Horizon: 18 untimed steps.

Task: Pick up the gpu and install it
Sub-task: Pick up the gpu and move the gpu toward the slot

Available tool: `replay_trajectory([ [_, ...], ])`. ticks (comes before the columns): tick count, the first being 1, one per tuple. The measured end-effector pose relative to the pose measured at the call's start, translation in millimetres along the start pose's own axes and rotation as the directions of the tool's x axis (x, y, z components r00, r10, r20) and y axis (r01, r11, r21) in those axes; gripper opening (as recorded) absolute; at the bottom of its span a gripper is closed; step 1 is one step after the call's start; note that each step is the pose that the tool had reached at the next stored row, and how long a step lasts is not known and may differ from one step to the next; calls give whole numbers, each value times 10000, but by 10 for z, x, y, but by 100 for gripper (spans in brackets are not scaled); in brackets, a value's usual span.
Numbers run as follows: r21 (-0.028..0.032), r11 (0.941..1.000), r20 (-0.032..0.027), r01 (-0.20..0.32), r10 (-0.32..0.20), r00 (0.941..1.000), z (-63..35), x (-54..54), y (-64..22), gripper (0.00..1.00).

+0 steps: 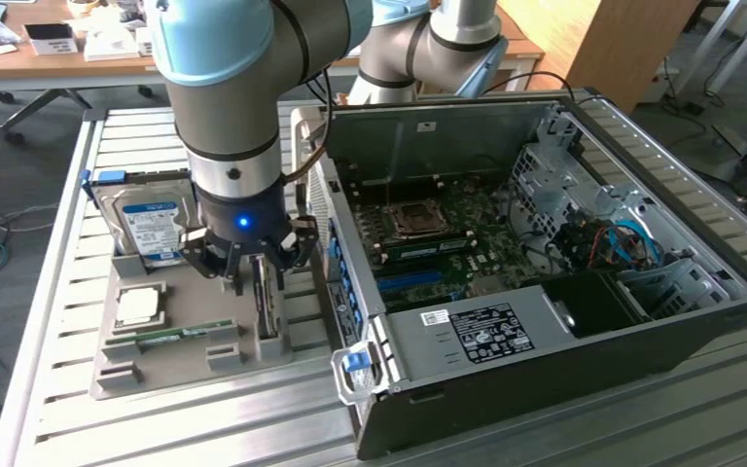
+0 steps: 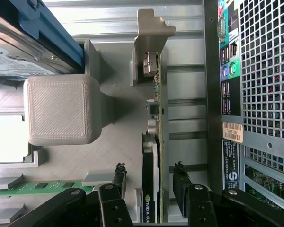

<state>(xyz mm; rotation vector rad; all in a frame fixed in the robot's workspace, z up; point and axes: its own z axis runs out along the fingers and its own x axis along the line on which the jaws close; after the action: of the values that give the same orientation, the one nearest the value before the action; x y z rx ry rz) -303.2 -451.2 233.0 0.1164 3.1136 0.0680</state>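
The pincer (image 1: 257, 277) is seen lowered over a grey tray (image 1: 179, 365) that is set on the slatted metal desk (image 1: 127, 428), just beside the open computer case (image 1: 543, 370). The gpu (image 1: 266, 316) is stood on its edge in a slot along the side of the tray nearest the case.

In the wrist view the gpu (image 2: 154, 142) is shown edge-on, with its metal bracket (image 2: 154, 28) at the end far from the pincer (image 2: 149, 172). The pincer is held wide: one of the black fingers (image 2: 118, 177) is placed on each side of the card, and a gap is left on both sides, so the card is straddled but not clamped. Nothing is lifted; the card is seated in the tray (image 2: 118, 142).

Other parts are kept in the same tray: a blue-labelled hard drive (image 1: 153, 224) is propped upright at the far end, a processor chip (image 1: 137, 306) is laid flat in the middle, and a narrow RAM stick (image 1: 172, 336) is laid near the front. The motherboard (image 1: 439, 233) is exposed inside the case.
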Motion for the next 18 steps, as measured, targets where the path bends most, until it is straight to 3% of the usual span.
replay_trajectory([
  [18,0,10000,0,-1,1,10000,13,2,17,53],
])
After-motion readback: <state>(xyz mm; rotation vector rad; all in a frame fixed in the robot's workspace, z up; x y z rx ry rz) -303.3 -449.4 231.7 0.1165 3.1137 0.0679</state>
